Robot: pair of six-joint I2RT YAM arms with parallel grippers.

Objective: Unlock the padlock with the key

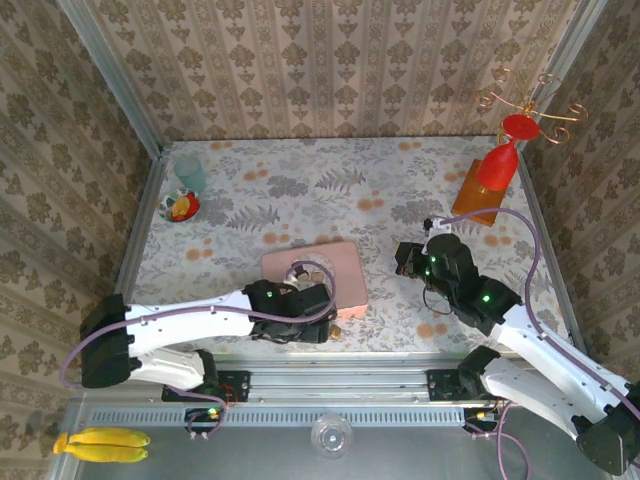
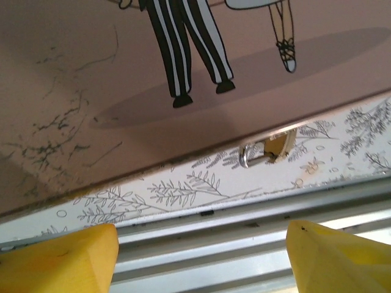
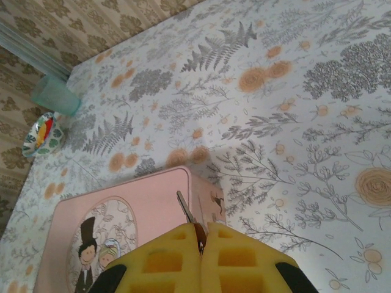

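The right claw [image 3: 201,237] is pinched shut on the key [image 3: 183,206], at 3 o'clock from the pink tin [image 3: 122,207]. The left claw [image 2: 201,256] gapes open. The padlock [image 2: 269,148] lies on the surface [image 2: 183,183] by the tin's 5 o'clock corner.

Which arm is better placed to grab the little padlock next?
Left. The left gripper is open and faces the padlock beside the pink tin; the right gripper is shut on the key, farther off.
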